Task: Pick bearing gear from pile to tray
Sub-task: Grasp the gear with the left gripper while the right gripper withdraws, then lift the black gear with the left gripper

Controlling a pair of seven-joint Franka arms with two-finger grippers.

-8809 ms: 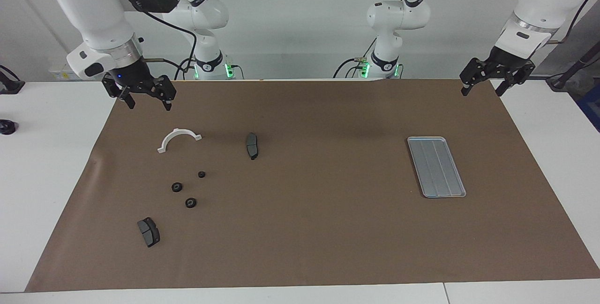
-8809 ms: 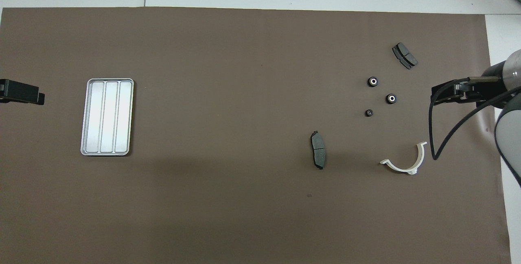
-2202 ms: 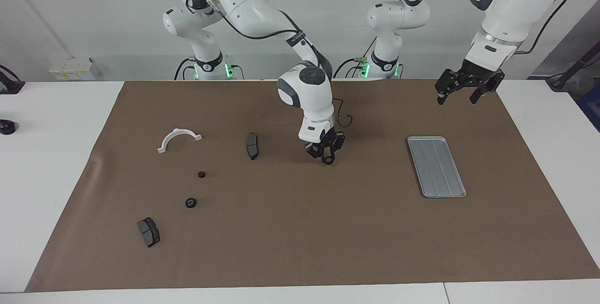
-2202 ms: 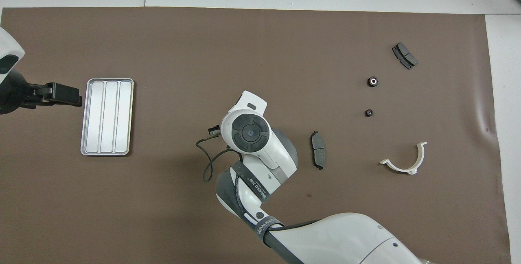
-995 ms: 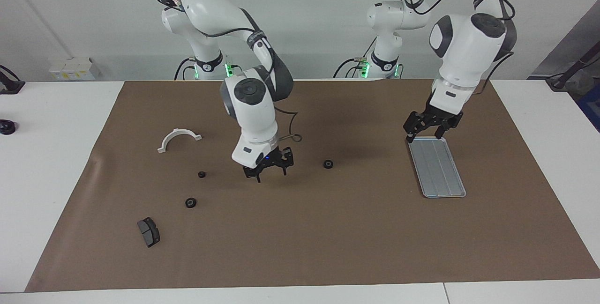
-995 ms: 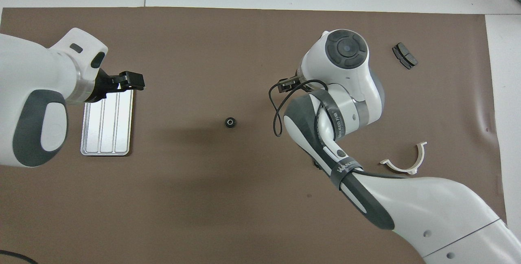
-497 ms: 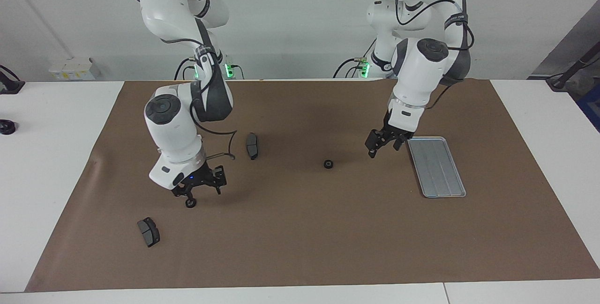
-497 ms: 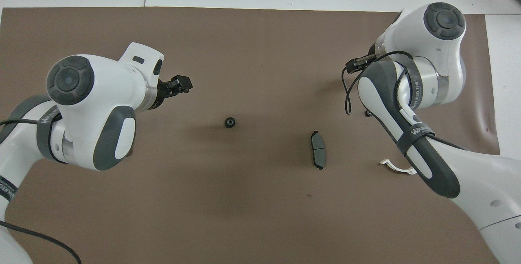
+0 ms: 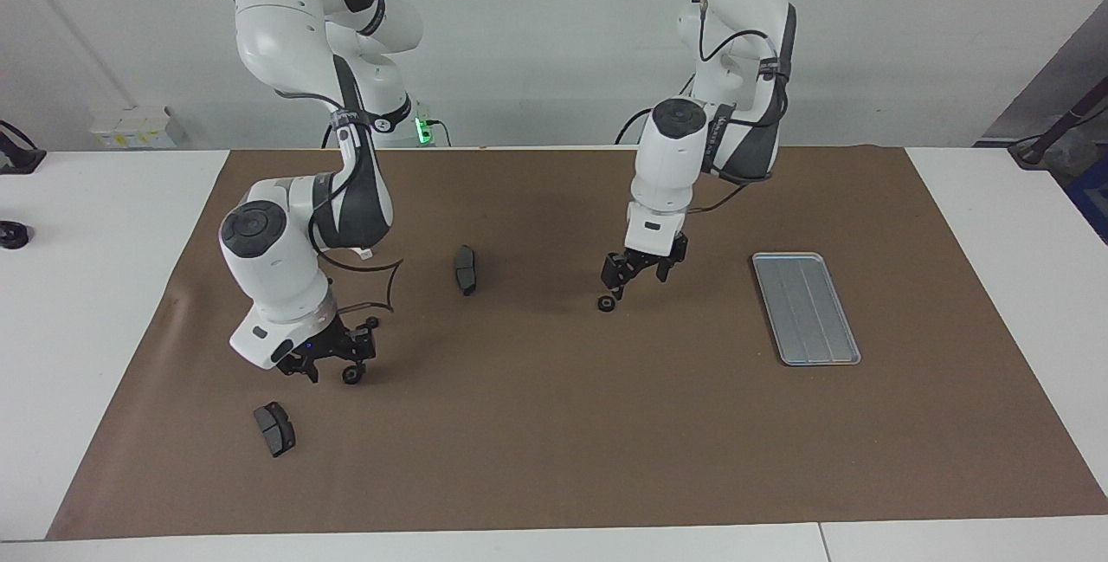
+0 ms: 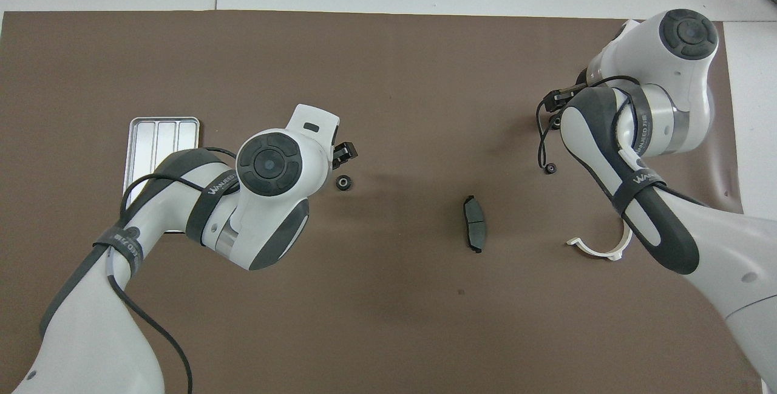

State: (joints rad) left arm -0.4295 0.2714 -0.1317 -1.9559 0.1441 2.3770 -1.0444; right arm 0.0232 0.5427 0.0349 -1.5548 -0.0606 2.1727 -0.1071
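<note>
Three gears (image 9: 607, 304), two brake pads (image 9: 466, 268), one tray (image 9: 806, 308).

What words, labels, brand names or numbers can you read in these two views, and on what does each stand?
"WANJEED", as best it reads: white lettering on the dark grey band round the left arm; the smaller characters after it are too small to read.
"WANJEED": the same lettering on the dark grey band round the right arm.
No other text can be read.

A flat brown paper mat (image 9: 554, 441) fills the middle of both frames, lying on a white tabletop (image 9: 86, 285). A small black round object (image 9: 12, 235) sits at the facing view's left edge, below a white wall socket box (image 9: 134, 125).
</note>
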